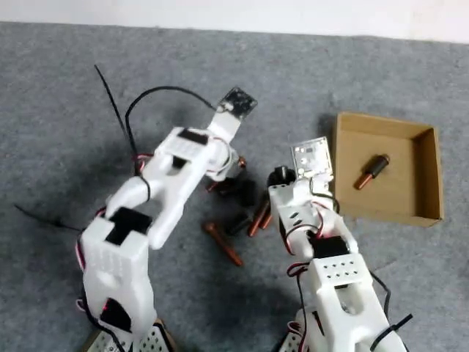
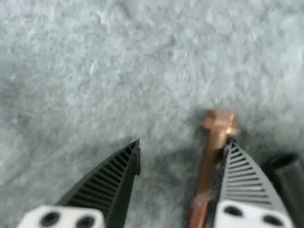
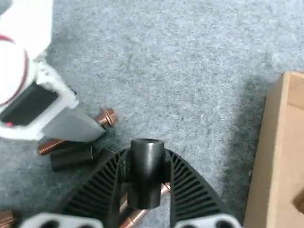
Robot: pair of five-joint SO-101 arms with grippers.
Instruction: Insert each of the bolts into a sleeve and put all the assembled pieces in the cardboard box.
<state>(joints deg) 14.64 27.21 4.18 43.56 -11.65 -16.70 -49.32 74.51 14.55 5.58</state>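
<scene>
My right gripper [image 3: 145, 159] is shut on a black sleeve [image 3: 145, 183], held upright well above the carpet; in the high view it [image 1: 281, 177] is left of the cardboard box [image 1: 427, 176]. One assembled piece [image 1: 372, 170] lies in the box. My left gripper [image 2: 183, 154] is open low over the carpet, with a copper bolt [image 2: 216, 137] lying against the inside of one finger. From above, that gripper [image 1: 231, 174] is at the cluster of parts. Three more bolts [image 1: 223, 243] [image 1: 259, 217] and some loose sleeves [image 1: 238, 222] lie between the arms.
Grey carpet covers the table. The box wall [image 3: 278, 156] stands close beside my right gripper. Another black sleeve [image 3: 71, 156] lies beside the left arm's finger [image 3: 71, 124]. Black cables [image 1: 110, 103] trail at the far left.
</scene>
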